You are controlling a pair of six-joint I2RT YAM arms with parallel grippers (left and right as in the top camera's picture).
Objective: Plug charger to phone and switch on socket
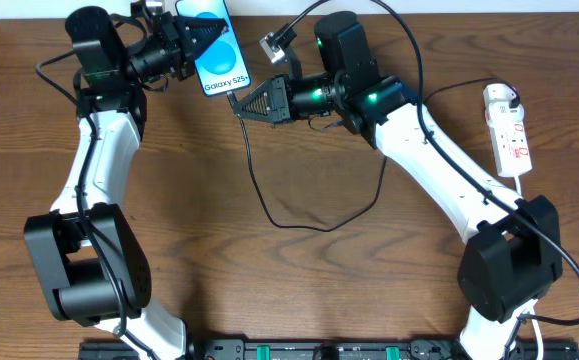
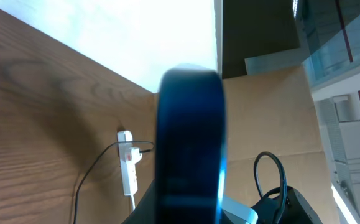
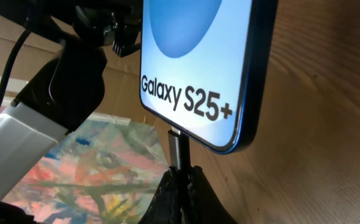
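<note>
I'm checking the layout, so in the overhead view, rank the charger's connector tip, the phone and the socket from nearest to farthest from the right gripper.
1. connector tip: held in the right gripper, top centre.
2. phone: just beyond the tip, held by the left gripper.
3. socket: far off on the right side.

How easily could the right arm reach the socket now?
Probably yes: the socket lies on its side, nothing between, but the right gripper must first let go of the charger at the phone.
</note>
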